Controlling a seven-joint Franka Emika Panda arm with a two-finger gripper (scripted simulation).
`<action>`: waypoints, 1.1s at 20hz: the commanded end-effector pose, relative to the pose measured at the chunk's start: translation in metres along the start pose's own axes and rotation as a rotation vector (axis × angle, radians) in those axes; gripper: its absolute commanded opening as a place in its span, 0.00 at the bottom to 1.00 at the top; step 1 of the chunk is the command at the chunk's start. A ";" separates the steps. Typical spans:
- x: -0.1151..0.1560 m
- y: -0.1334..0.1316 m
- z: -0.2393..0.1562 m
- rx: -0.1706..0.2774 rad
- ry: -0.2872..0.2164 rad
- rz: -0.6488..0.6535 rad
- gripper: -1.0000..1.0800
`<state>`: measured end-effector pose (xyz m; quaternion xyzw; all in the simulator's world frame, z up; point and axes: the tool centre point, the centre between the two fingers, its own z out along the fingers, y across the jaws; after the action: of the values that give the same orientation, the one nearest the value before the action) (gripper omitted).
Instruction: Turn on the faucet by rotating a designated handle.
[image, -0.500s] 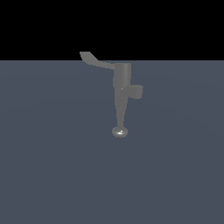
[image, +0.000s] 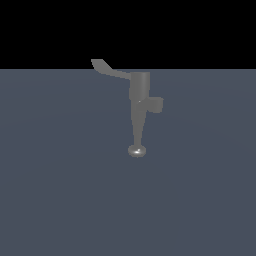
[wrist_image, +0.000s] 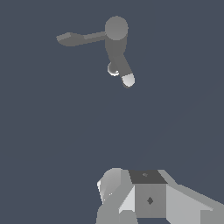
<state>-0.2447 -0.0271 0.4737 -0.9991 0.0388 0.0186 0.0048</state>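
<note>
Faucet (image: 138, 107) stands alone on the dark grey table (image: 55, 190), cylindrical body upright, tapering stem running straight down to its rounded knob. Handle (image: 109, 69), the thin flat lever with paddle tip, juts from the body's top toward the exterior view's left. Against the half-second-old frame nothing about the faucet differs: same lever angle, same spout line. So no turning has begun.

Gripper (wrist_image: 131, 205) shows only in the wrist view, a blocky grey mass well apart from the faucet, nothing in hand; whether the jaws stand apart or closed, I cannot tell. Arm absent from the exterior view. Judgement: approach phase, contact with the lever is yet to come.
</note>
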 end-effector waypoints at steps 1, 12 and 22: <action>0.001 0.003 0.002 -0.005 -0.004 0.007 0.00; 0.010 0.000 0.004 -0.015 -0.002 0.054 0.00; 0.044 -0.010 0.013 -0.045 0.008 0.214 0.00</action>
<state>-0.2072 -0.0215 0.4612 -0.9912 0.1299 0.0166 -0.0169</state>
